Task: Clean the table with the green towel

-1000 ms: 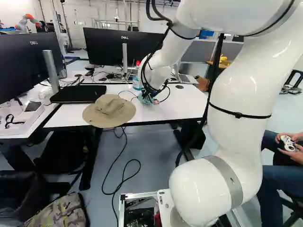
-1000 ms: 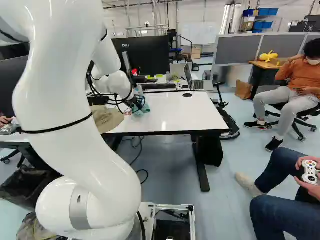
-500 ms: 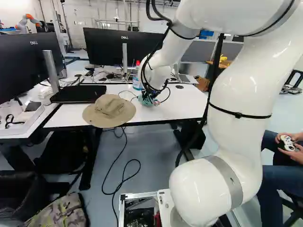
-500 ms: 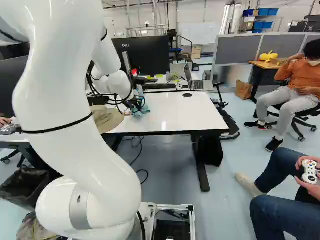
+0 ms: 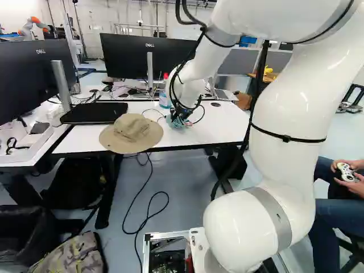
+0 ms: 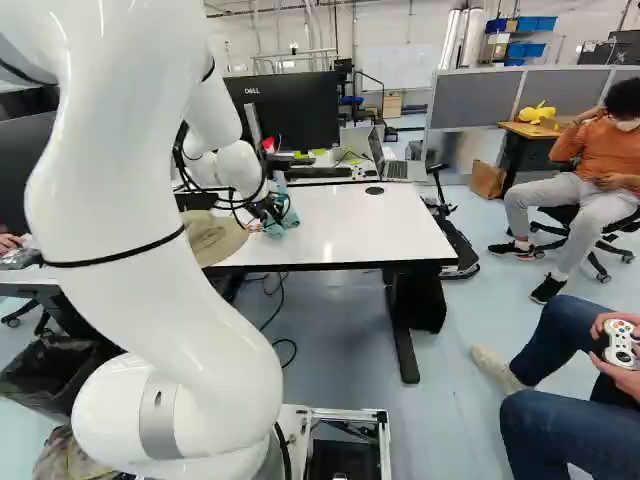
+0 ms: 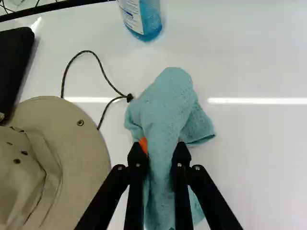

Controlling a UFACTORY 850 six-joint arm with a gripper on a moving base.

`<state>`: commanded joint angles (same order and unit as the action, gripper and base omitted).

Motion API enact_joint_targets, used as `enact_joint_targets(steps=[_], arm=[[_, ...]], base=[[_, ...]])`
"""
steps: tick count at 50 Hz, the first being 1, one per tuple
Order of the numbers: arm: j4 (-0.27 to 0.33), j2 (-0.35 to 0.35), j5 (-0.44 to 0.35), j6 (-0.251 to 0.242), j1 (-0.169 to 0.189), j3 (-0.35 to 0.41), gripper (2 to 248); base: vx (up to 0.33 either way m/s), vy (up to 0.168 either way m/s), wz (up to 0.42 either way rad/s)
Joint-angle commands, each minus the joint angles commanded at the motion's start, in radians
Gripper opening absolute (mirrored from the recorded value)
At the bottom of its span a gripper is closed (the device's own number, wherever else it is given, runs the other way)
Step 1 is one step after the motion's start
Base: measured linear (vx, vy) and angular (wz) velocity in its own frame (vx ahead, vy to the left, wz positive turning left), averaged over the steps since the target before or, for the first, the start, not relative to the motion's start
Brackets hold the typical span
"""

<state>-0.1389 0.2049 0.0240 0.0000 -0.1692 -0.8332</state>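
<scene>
Jaws clamped on the green towel (image 7: 165, 115), cloth bunched between them and draping on the table (image 7: 259, 158) — hat (image 7: 72, 139) beside the towel, cord (image 7: 98, 60) reaching close to it, bottle (image 7: 149, 21) ahead of it, a monitor (image 5: 128, 57) farther beyond it.

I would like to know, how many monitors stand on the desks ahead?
2: one monitor at the left edge of the left base view, and a second monitor behind the blue bottle. The arm may hide others.

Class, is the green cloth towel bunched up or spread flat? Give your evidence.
Bunched up: the green cloth towel shows overlapping folds above the white tabletop, gathered between the black fingers.
</scene>
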Motion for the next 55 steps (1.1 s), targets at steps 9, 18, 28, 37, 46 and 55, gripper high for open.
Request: enact_joint_targets(steps=[9,18,28,37,46,55], arm=[[0.0,0.0,0.005,0.0,0.0,0.0,62],[0.0,0.0,0.005,0.0,0.0,0.0,62],[0.0,0.0,0.005,0.0,0.0,0.0,62],[0.0,0.005,0.005,0.0,0.0,-0.006,62],[0.0,0.032,0.005,0.0,-0.009,-0.038,62],[0.0,0.035,0.005,0.0,-0.036,-0.041,62]], base=[[0.0,0.0,0.0],[0.0,0.0,0.0],[0.0,0.0,0.0],[0.0,0.0,0.0],[0.0,0.0,0.0],[0.0,0.0,0.0]])
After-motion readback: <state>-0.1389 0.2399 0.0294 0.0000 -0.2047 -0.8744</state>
